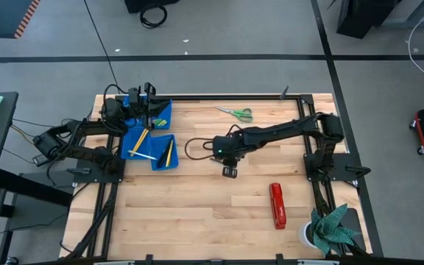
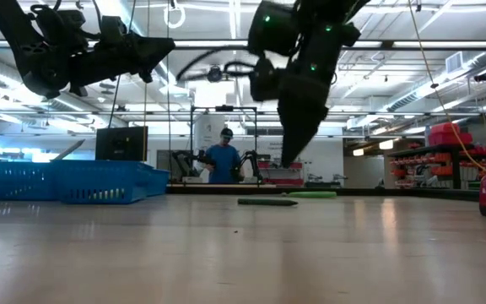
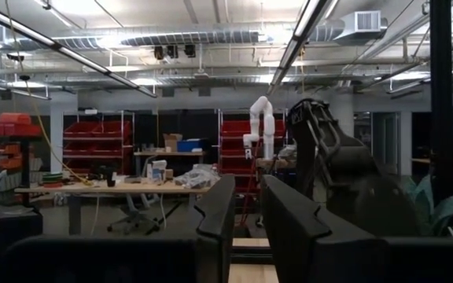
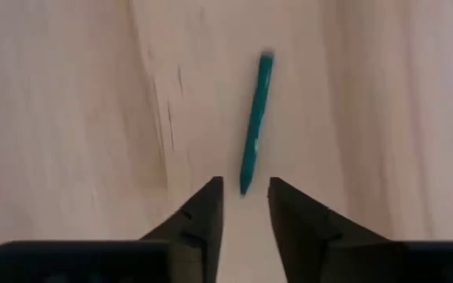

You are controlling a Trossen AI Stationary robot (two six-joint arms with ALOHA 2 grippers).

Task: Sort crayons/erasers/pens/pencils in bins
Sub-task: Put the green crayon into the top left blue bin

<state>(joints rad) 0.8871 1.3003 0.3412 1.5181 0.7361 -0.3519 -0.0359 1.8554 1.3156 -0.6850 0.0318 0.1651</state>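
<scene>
Right pincer (image 4: 242, 206) parted, empty, above a green crayon (image 4: 255, 123); scissors (image 1: 235, 112), stapler (image 1: 277, 205) well apart; left pincer (image 3: 246, 216) slightly parted over bins (image 1: 147, 137)

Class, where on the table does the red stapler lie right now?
In the high view the red stapler lies on the table's right half, near the front edge, left of the potted plant and below the right arm.

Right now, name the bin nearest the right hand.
The bin at the cluster's right edge, closest to the right hand; the others sit farther left.

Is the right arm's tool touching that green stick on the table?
No. In the right wrist view the green crayon's end sits between the open tool's tips; the low view plainly shows a gap.
</scene>
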